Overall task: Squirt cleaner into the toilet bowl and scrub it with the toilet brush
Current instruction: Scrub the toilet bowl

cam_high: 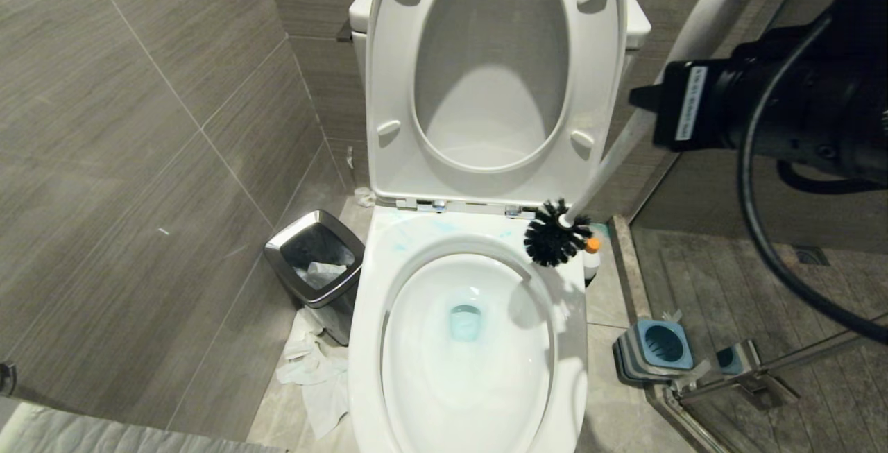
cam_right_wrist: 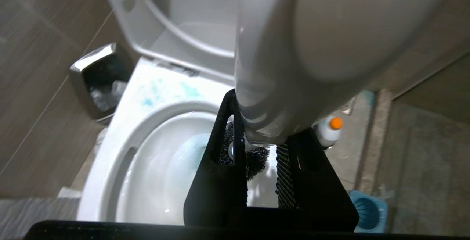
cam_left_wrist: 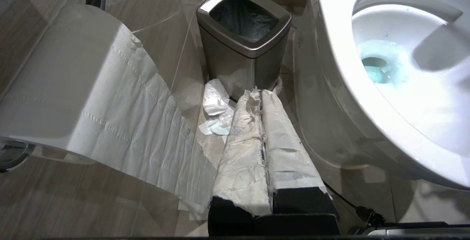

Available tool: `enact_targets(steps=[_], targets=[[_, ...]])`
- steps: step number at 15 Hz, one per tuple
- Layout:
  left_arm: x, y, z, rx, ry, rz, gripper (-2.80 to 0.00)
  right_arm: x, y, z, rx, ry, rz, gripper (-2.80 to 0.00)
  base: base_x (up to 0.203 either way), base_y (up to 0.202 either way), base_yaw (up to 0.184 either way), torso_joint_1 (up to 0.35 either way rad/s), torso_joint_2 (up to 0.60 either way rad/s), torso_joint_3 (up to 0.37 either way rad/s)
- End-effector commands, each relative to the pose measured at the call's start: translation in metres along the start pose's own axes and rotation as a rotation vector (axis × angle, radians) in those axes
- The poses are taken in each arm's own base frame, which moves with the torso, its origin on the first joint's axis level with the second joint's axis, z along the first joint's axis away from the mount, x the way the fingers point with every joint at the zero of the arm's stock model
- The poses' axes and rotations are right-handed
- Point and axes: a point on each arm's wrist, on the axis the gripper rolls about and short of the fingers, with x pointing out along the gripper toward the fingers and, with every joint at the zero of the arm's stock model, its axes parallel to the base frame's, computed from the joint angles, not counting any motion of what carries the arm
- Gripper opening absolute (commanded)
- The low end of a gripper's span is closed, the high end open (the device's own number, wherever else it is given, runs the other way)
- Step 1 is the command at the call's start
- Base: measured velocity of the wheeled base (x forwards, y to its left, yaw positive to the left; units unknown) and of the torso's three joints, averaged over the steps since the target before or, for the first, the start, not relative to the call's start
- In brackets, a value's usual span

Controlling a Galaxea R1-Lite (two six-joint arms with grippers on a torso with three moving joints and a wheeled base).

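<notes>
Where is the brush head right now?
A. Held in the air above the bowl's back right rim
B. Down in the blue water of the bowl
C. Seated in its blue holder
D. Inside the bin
A: the right pincer grips the brush, whose head hangs above the bowl rim, clear of the water.
</notes>
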Motion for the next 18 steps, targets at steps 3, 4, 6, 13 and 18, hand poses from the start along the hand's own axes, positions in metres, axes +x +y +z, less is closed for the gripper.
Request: enact_targets(steps=[3, 4, 6, 13, 18], targets=[[0.000, 0.000, 0.000, 0.000, 0.003, 0.000, -2.80, 0.043, 0.054, -0.042, -0.042, 0.133, 0.053, -2.80, 0.000, 0.000, 0.000, 0.000, 0.00, 0.000], [0.000, 0.000, 0.000, 0.000, 0.003, 0.000, -2.80, 0.052, 0.063, -0.051, -0.032, 0.155, 0.054, -2.80, 0.000, 0.000, 0.000, 0.000, 0.00, 0.000], [0.000, 0.000, 0.000, 0.000, 0.003, 0.000, -2.80, 0.070, 0.077, -0.070, -0.017, 0.205, 0.044, -2.80, 0.000, 0.000, 0.000, 0.000, 0.00, 0.000], [0.000, 0.000, 0.000, 0.000, 0.003, 0.000, -2.80, 0.146, 0.097, -0.140, 0.010, 0.256, -0.027, -2.80, 0.000, 0.000, 0.000, 0.000, 0.00, 0.000], [0.000, 0.000, 0.000, 0.000, 0.003, 0.000, -2.80, 0.188, 0.092, -0.176, 0.015, 0.267, -0.081, -2.80, 0.000, 0.000, 0.000, 0.000, 0.00, 0.000]])
